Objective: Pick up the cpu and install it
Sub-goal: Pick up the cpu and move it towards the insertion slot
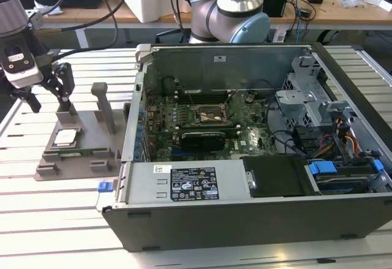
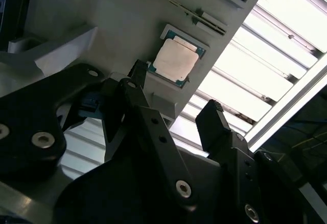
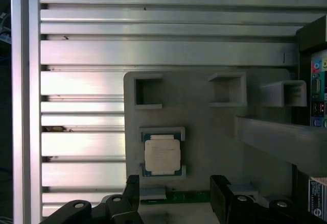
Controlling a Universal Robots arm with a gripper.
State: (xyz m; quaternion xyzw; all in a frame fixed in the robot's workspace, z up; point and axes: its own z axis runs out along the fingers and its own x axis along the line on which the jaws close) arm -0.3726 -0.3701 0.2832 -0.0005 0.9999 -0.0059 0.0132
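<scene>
The cpu (image 1: 65, 137) is a small silver-topped square lying flat in a shallow pocket of a grey holder plate (image 1: 92, 135) at the exterior view's left. My gripper (image 1: 49, 100) hangs above the plate's far-left part, open, with nothing between its black fingers. Both wrist views show the cpu (image 2: 176, 60) (image 3: 162, 154) lying just beyond the fingertips (image 3: 132, 188), apart from them. The gripper (image 2: 176, 99) (image 3: 176, 189) is not touching it. The motherboard's socket (image 1: 211, 116) lies inside the open computer case (image 1: 257, 214).
Grey upright posts (image 1: 103, 105) rise from the holder plate near the gripper. A green memory stick (image 3: 179, 197) lies in a slot at the plate's edge beside the cpu. The case wall (image 1: 136, 116) stands right of the plate. Everything rests on a slatted aluminium table (image 1: 55, 220).
</scene>
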